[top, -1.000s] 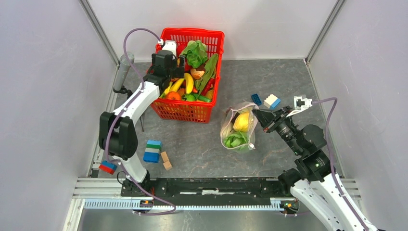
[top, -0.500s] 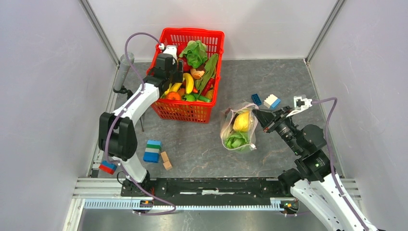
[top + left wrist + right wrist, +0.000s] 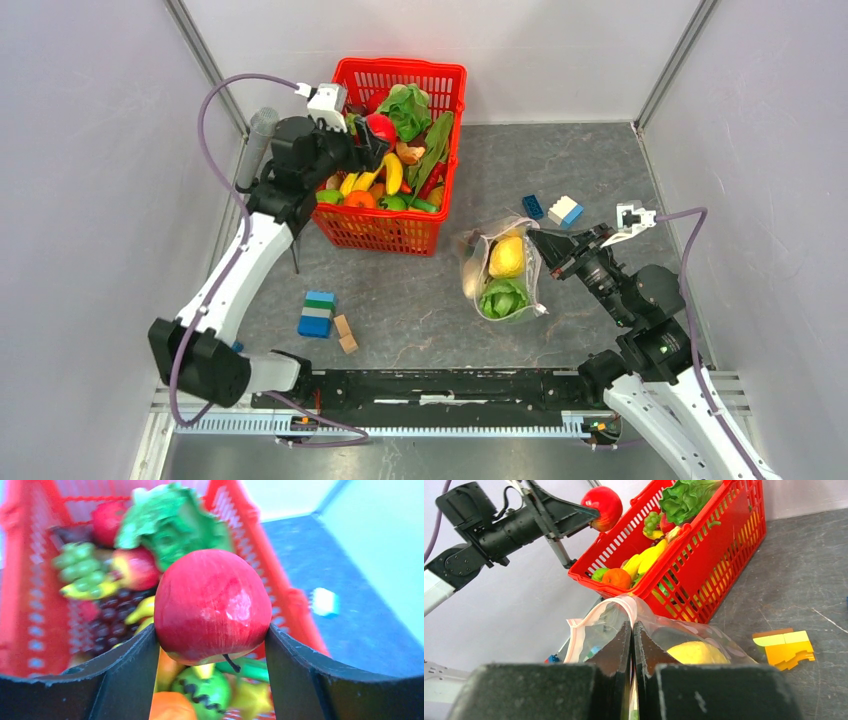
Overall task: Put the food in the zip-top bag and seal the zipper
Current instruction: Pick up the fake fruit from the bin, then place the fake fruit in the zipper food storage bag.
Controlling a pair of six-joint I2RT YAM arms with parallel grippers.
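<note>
My left gripper (image 3: 368, 140) is shut on a red apple (image 3: 212, 605) and holds it above the red mesh basket (image 3: 445, 75), over the other toy produce. The apple also shows in the top view (image 3: 380, 126) and the right wrist view (image 3: 602, 506). The clear zip-top bag (image 3: 505, 268) hangs over the grey table right of the basket, holding a yellow fruit (image 3: 506, 256) and leafy greens (image 3: 503, 298). My right gripper (image 3: 632, 630) is shut on the bag's mouth edge, on its pink zipper strip (image 3: 589, 621), and holds it lifted.
The basket holds bananas (image 3: 392, 172), an orange (image 3: 361, 199), green grapes (image 3: 652, 522) and lettuce (image 3: 407, 108). Building blocks lie on the table: blue and white ones (image 3: 556, 209) behind the bag, a striped stack (image 3: 317, 314) and tan pieces (image 3: 346, 334) at front left.
My left gripper has lifted the red apple up out of the basket and swung its arm outward. My right gripper has held the bag's mouth almost still.
</note>
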